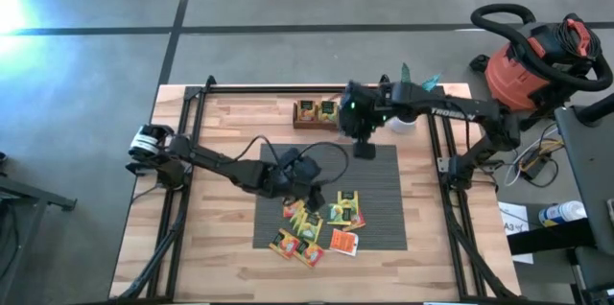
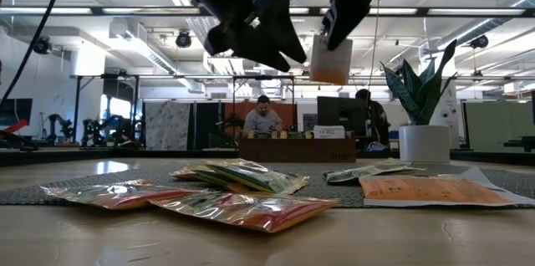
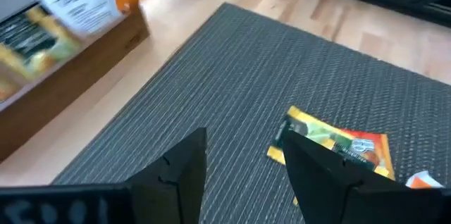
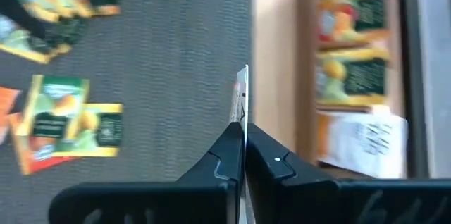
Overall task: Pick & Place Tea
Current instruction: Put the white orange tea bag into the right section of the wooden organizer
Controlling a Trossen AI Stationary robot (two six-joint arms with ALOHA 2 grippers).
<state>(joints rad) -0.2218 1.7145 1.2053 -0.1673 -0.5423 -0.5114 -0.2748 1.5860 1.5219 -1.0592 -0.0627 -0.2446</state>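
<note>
Several tea sachets [image 1: 317,223], orange-red, yellow and green, lie flat in a loose pile on the near part of the grey ribbed mat [image 1: 384,166]. More sachets stand in the dark wooden tray [image 1: 319,111] at the mat's far edge. My right gripper [image 1: 365,145] hovers over the mat's far edge, just short of the tray, shut on one sachet [image 2: 330,58]. My left gripper [image 3: 246,139] is open and empty above the mat's middle, with a yellow-green sachet [image 3: 338,146] lying just beyond its fingers. My right gripper [image 4: 244,129] pinches a single sachet between its two fingers, at the sachet's upper edge [image 4: 242,101]. The fingers [image 2: 343,11] come from above, pointing down. The sachet hangs below them, upright and lifted clear of the mat.
A white pot [image 2: 425,142] with a green plant stands by the tray's right end. Black frame rails [image 1: 446,152] run along the table's left and right sides. A red vacuum cleaner [image 1: 532,65] sits off the table to the right. People sit far behind the table [image 2: 263,115].
</note>
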